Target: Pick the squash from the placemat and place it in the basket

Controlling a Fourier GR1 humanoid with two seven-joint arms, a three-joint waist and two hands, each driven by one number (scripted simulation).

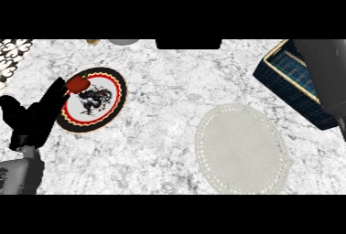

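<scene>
Resting at nine o'clock on the worktop [169,114], the left hand [30,116] stands with its black fingers straight and spread apart, pointing up toward one o'clock and holding nothing. Its grey forearm [20,176] comes in from the lower left corner.

The fingertips overlap the left rim of a round plate [113,98]. The plate is white with a black and red border and a dark motif in its middle. At the plate's eleven o'clock, just beside the fingertips, sits a small red fruit [78,84]; what kind it is I cannot tell.

Well apart from the plate, at about five o'clock on the worktop, lies the placemat [240,148], a pale oval with a beaded edge. Only its own cloth shows.

At two o'clock is the basket [287,75], dark blue with a tan rim and set at an angle. A grey right forearm [327,73] stretches across its right side and hides much of its inside. The right hand itself does not show, so its state cannot be told.

The squash shows nowhere in view; where it is I cannot tell.

Along the twelve o'clock edge are a grey round thing [123,41] and a black block [188,44].
</scene>
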